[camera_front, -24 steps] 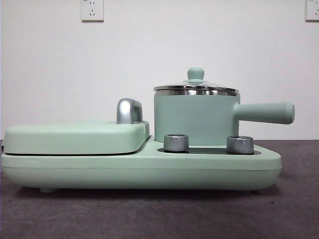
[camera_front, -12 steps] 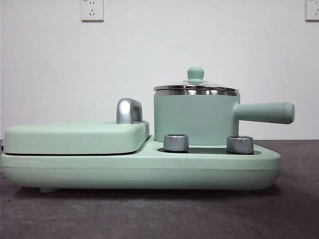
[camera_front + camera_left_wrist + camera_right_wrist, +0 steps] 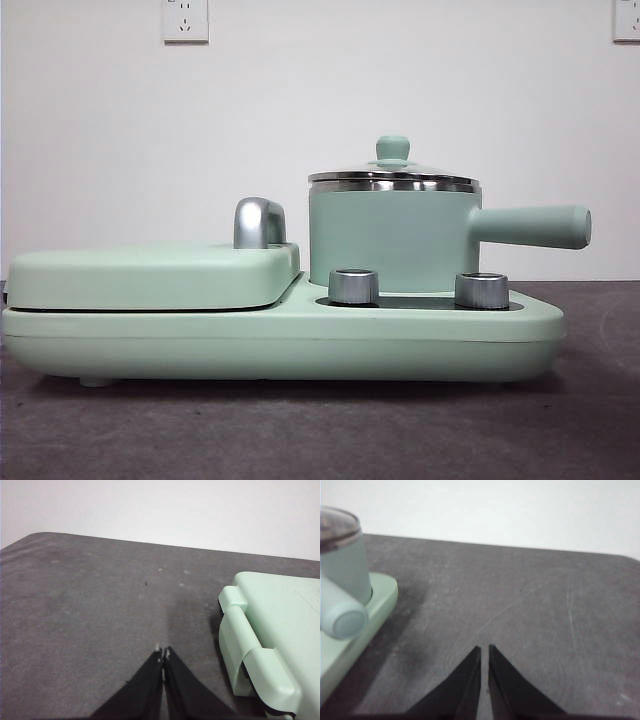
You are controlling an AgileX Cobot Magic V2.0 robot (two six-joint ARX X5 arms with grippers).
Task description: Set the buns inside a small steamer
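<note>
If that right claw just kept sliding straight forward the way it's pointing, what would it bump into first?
Probably nothing: ahead of the right gripper lies only bare dark table up to its far edge and the white wall. The small steamer and its handle sit off to one side, seemingly clear of that line.

A plain white wall (image 3: 320, 90) fills the upper frame, with power sockets (image 3: 185, 20) at both top corners; a dark grey counter (image 3: 300, 430) spans the bottom.
</note>
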